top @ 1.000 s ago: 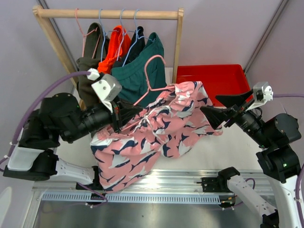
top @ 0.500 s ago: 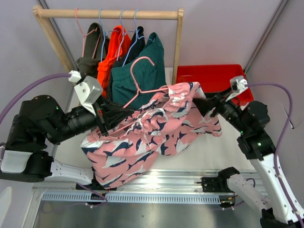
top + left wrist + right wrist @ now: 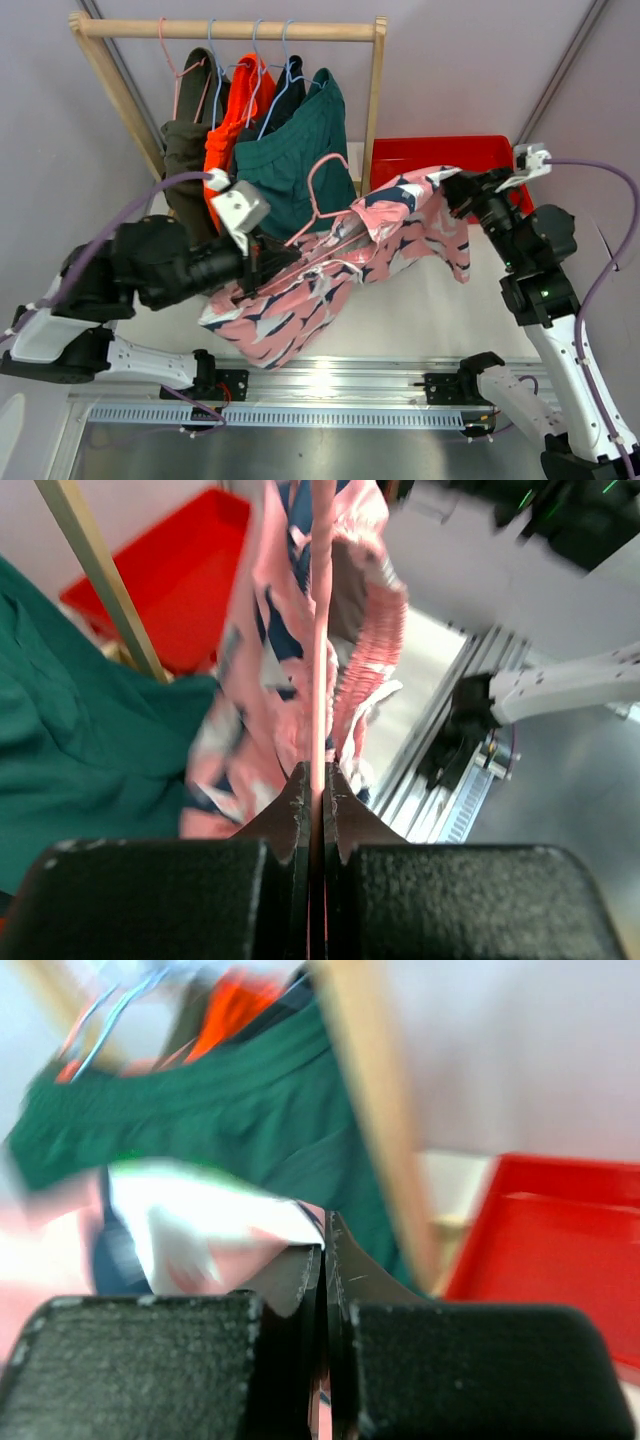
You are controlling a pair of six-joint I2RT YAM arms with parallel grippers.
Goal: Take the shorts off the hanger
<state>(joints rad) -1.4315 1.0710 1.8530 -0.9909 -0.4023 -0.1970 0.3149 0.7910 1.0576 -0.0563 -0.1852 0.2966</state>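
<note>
Pincers first: the left pincer is clenched on the wire of the pink hanger, jaws squeezed flat against it. The right pincer is clamped on an edge of the pink printed shorts. Its own wrist view is blurry, but you can see pale fabric pinched right at the tips.

The shorts are strung in the air between the two arms, above the tabletop. They look like they're still draped over the hanger at the left end. The right end is pulled up beside the red bin.

What I'd worry about:
- The right pincer seems to have only a thin bit of cloth. If the waistband drags on the hanger, the cloth could slide out.
- A hard pull could twist the thin hanger wire in the left pincer, or yank it free.
- The hanger's hook sits just in front of the teal shorts on the wooden rack. Swinging it could snag them.

Compared with a second ago, the right pincer was gaping wide open and sat off the shorts' right edge. Now it's snapped closed and is near the bin. The shorts hung lower and baggier then; now they look stretched and lifted. The left arm has shifted a bit too.
</note>
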